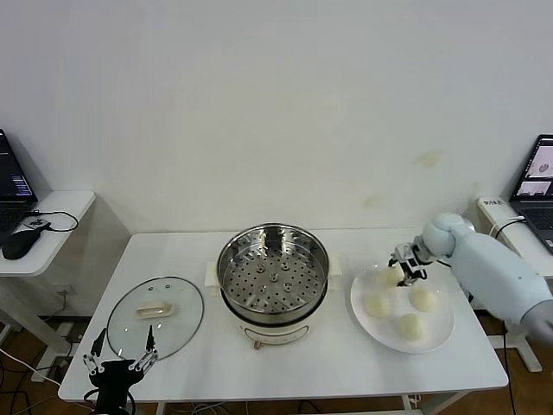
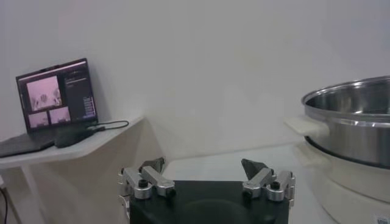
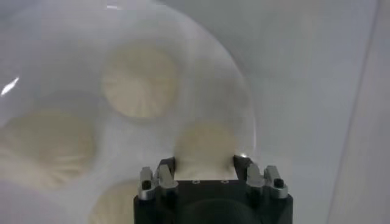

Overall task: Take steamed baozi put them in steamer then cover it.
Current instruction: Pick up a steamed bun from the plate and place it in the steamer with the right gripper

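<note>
Right gripper (image 1: 407, 270) is clenched on the far baozi (image 3: 204, 149) on the white plate (image 1: 436, 337), right of the steamer (image 1: 272, 272). Buns are pleated, round, cream-white. Left gripper (image 1: 119, 361) hangs released at the near-left table edge.

On the white surface (image 1: 285, 367) we see a round shiny steel steamer (image 1: 273, 272) on its white base, with an empty perforated tray inside. To its left lies a round clear glass cover (image 1: 156, 316) with a cream bar handle. To its right stands a flat white plate (image 1: 441, 333) with small cream-white buns (image 1: 410, 326). Our right hand (image 1: 406, 270) is down at the far bun, fingers closed around it. Our left hand (image 1: 119, 356) hangs spread wide at the near edge, just before the cover.
</note>
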### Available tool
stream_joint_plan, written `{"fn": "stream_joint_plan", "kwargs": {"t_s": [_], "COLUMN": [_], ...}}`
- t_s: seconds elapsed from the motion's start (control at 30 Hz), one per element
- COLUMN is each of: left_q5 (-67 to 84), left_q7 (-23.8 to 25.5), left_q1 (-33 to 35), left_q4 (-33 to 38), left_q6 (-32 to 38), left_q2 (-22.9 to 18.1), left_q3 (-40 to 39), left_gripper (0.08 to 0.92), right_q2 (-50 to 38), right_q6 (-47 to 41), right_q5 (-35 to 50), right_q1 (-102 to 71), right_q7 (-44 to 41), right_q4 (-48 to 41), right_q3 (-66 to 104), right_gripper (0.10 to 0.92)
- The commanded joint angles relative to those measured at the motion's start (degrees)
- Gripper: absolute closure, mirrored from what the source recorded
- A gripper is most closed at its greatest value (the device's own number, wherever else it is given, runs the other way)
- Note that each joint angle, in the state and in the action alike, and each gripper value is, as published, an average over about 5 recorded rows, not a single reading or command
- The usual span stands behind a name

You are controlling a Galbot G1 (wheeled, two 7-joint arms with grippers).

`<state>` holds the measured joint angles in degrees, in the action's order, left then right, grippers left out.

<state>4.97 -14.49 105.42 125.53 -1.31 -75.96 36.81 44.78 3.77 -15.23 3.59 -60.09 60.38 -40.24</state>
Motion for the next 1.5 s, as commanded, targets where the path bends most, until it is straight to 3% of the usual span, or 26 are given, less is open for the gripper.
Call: {"fn": "stream_joint_plan", "kwargs": {"t_s": [0.03,0.3,0.63,0.93,1.13,1.5], "left_q5": [1.8,2.5,2.8,2.7,2.6,2.6], "left_q7": [0.0,0.1,0.4,0.5,0.5,0.6], "left_q1": [0.1,0.4,0.6,1.2,1.0,0.1], "left_q4": [0.1,0.6,1.3,1.9,1.7,0.5], "left_q6": [0.1,0.5,0.4,0.5,0.5,0.5], "left_q2": [0.1,0.6,0.4,0.1,-0.4,-0.3], "left_q3": [-0.4,-0.4,-0.3,-0.1,-0.3,-0.4], "left_gripper": [0.177,0.177,0.177,0.177,0.177,0.177], "right_q2": [-4.3,4.2,19.7,28.8,29.9,30.9], "right_q6": [-0.8,-0.9,2.6,10.1,17.6,23.9], "right_q5": [12.7,22.3,26.3,18.9,8.3,-1.5], "right_q1": [16.3,31.5,31.9,28.0,25.0,19.3], "right_q7": [-0.2,1.6,5.9,8.5,10.1,14.5], "right_q4": [9.2,10.5,9.8,5.8,1.5,-3.3], "right_q3": [-9.7,-20.8,-28.0,-32.6,-33.7,-31.0], "right_gripper": [0.414,0.406,0.406,0.406,0.406,0.406]}}
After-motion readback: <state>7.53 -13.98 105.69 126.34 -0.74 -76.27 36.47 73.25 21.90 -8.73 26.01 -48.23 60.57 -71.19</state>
